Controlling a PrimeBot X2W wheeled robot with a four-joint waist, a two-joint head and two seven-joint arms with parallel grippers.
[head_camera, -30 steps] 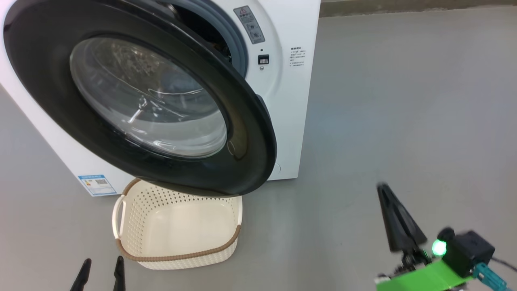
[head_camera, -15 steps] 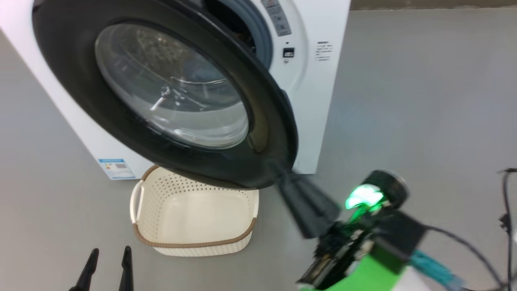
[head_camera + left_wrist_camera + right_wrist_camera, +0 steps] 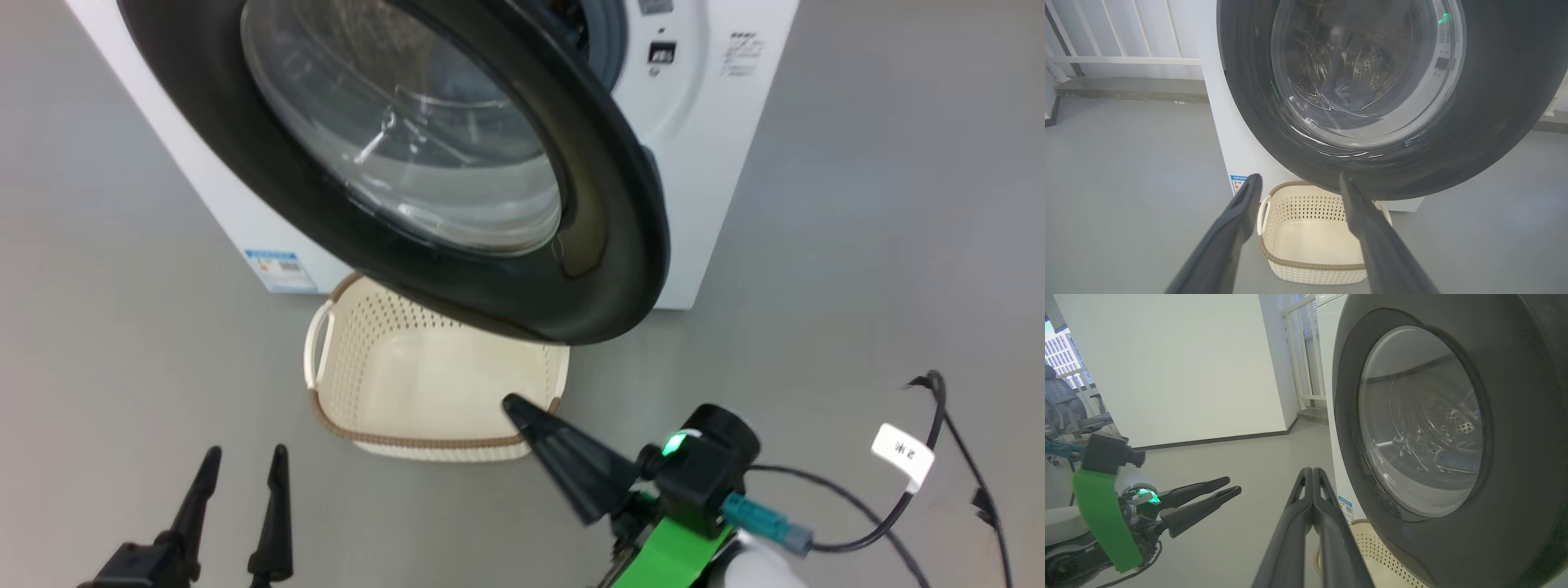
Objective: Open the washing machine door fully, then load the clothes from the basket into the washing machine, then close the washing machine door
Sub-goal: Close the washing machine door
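Note:
The washing machine (image 3: 718, 163) stands with its door (image 3: 612, 212) swung part way open, the black rim and glass bowl facing me. Under the door sits the basket (image 3: 408, 445), with nothing in it. The clothes are hidden; only a dim bluish shape shows through the glass (image 3: 1351, 96) in the drum. My right gripper (image 3: 510, 402) is shut on nothing, its tip at the basket's near right corner, below the door's lower rim. My left gripper (image 3: 246, 451) stands open over the floor, left of the basket. The left wrist view has the left gripper (image 3: 1298, 176) framing the basket (image 3: 1310, 265).
A blue label (image 3: 280, 269) marks the machine's lower corner. A black cable with a white tag (image 3: 902, 451) hangs over the grey floor at the right. A white railing (image 3: 1126, 57) stands behind the machine, and a white wall (image 3: 1167, 367) and an office chair (image 3: 1065, 408) lie beyond.
The head camera has shifted. My shut right gripper swung left from the lower right, reached the door's lower rim half a second ago, and now sits lower by the basket's corner.

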